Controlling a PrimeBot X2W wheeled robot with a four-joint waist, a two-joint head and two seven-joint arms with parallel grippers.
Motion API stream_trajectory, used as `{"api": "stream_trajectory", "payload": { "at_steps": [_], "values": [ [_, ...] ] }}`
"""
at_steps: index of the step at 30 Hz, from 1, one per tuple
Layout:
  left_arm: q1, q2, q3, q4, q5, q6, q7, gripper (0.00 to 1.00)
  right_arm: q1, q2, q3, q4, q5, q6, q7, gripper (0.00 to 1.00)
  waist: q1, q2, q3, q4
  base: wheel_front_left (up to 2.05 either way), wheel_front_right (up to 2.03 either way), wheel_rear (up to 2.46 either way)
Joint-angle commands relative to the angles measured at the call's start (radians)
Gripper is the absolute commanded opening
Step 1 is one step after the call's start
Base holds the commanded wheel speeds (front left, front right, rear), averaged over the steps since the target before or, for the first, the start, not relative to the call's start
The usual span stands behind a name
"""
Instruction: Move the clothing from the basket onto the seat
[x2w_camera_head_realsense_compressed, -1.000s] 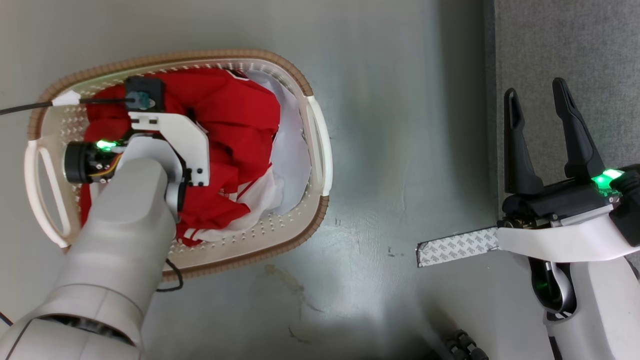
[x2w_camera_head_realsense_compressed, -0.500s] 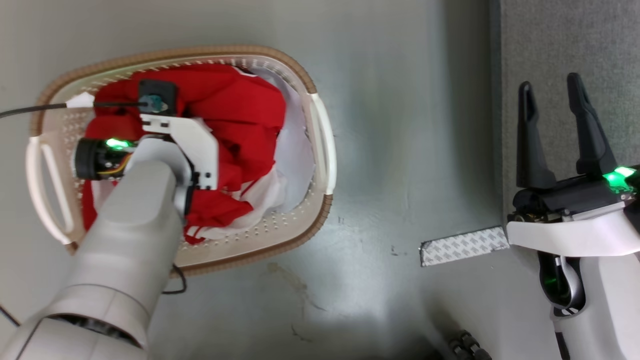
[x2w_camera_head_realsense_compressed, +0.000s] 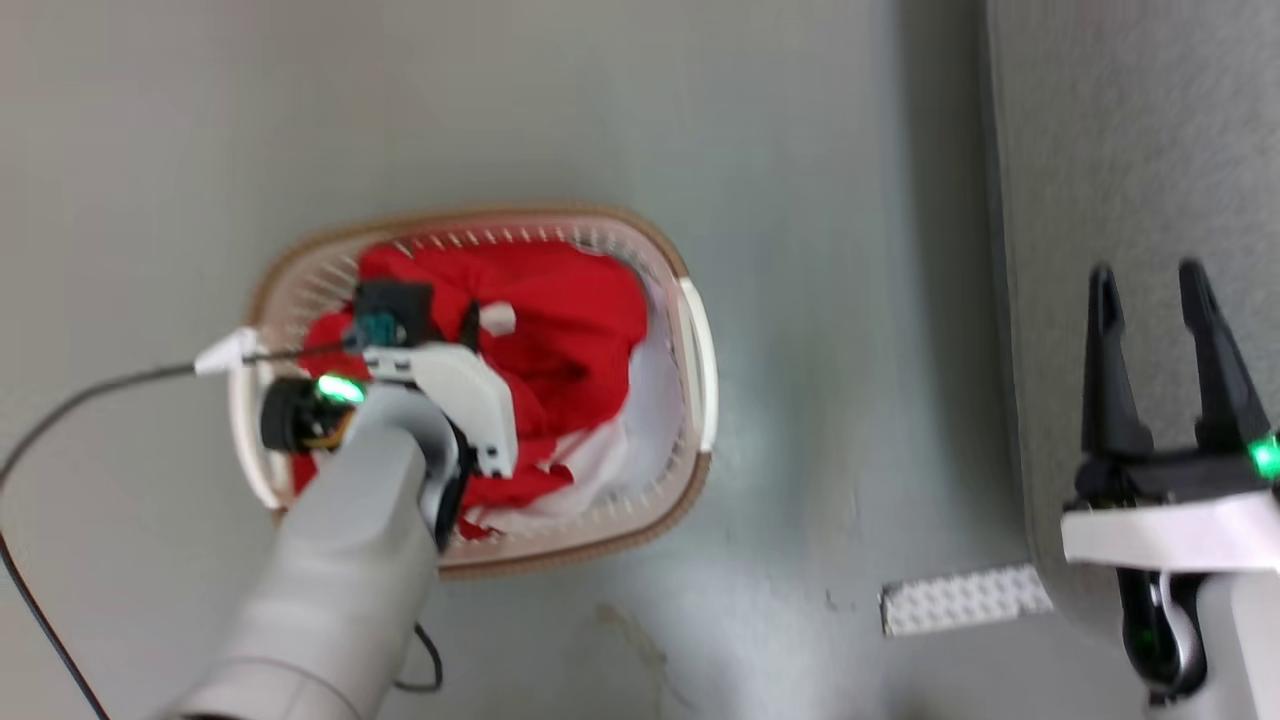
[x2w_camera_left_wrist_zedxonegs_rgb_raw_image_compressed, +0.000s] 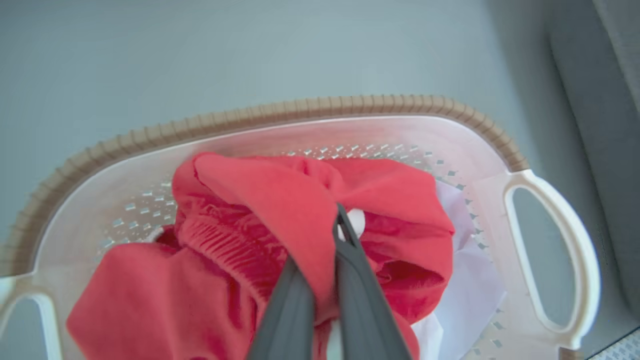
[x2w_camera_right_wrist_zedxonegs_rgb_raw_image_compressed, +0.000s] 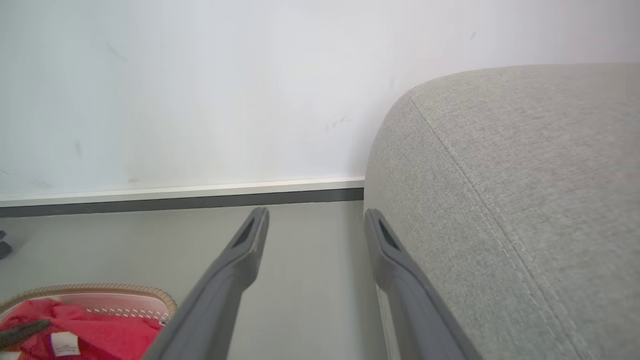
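The clothing (x2w_camera_head_realsense_compressed: 585, 330) lies heaped in the basket (x2w_camera_head_realsense_compressed: 480, 216), left of centre in the head view, and its red folds lie below the rim. My left fingers (x2w_camera_left_wrist_zedxonegs_rgb_raw_image_compressed: 357, 285) are pinched together on a raised fold of it. In the left wrist view the red cloth runs between them at the middle of the frame, and a small white label (x2w_camera_left_wrist_zedxonegs_rgb_raw_image_compressed: 356, 220) sits just past the tip. The basket stands on the grey floor (x2w_camera_head_realsense_compressed: 820, 300). My right fingers (x2w_camera_head_realsense_compressed: 1105, 380) stand apart with nothing between them at the right edge of the head view, over the border of the seat (x2w_camera_head_realsense_compressed: 1130, 140). The seat takes the upper right and is well apart from the basket.
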Motion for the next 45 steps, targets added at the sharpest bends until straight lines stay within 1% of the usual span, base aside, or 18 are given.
{"api": "stream_trajectory", "payload": {
  "at_steps": [1,4,5,9,15,19,22,26,38,45],
  "values": [
    [0.040,-0.001,-0.001,-0.019,-0.028,-0.013,-0.016,0.00,0.036,-0.011,-0.014,0.010,-0.006,-0.002,0.000,1.00,0.0000,0.0000,-0.117,0.050,0.00,0.00,0.00],
    [0.101,-0.003,-0.005,-0.064,-0.052,-0.037,-0.027,0.00,0.086,-0.016,-0.030,0.023,-0.007,-0.002,0.000,1.00,0.0000,0.0000,-0.194,0.070,0.00,0.00,0.00],
    [0.101,-0.003,-0.005,-0.064,-0.052,-0.037,-0.027,0.00,0.086,-0.016,-0.030,0.023,-0.007,-0.002,0.000,1.00,0.0000,0.0000,-0.194,0.070,0.00,0.00,0.00],
    [0.183,-0.003,-0.025,-0.153,-0.095,-0.047,-0.034,0.00,0.147,-0.021,-0.049,0.033,-0.009,-0.002,0.000,1.00,0.0000,0.0000,-0.282,0.089,0.00,0.00,0.00],
    [0.287,-0.003,-0.044,-0.288,-0.136,-0.026,-0.034,0.00,0.213,-0.023,-0.057,0.041,-0.015,-0.002,0.000,1.00,0.0000,0.0000,-0.392,0.102,0.00,0.00,0.00],
    [0.359,-0.003,-0.038,-0.382,-0.138,-0.010,-0.034,0.00,0.252,-0.021,-0.055,0.045,-0.018,-0.002,0.000,1.00,0.0000,0.0000,-0.462,0.103,0.00,0.00,0.00],
    [0.416,-0.001,-0.023,-0.454,-0.142,-0.005,-0.034,0.00,0.284,-0.022,-0.052,0.052,-0.021,-0.002,0.000,1.00,0.0000,0.0000,-0.518,0.101,0.00,0.00,0.00],
    [0.491,0.017,-0.001,-0.538,-0.145,0.015,-0.033,0.00,0.316,-0.021,-0.056,0.055,-0.024,-0.002,0.000,1.00,0.0000,0.0000,-0.573,0.096,0.00,0.00,0.00],
    [0.643,0.079,0.025,-0.699,-0.171,0.064,-0.008,0.00,0.412,-0.023,-0.066,0.066,-0.027,-0.002,0.000,1.00,0.0000,0.0000,-0.709,0.084,0.00,0.00,0.00],
    [0.706,0.124,0.035,-0.788,-0.181,0.093,0.017,0.00,0.456,-0.041,-0.078,0.060,-0.039,-0.002,0.000,1.00,0.0000,0.0000,-0.758,0.086,0.00,0.00,0.00]
  ]
}}
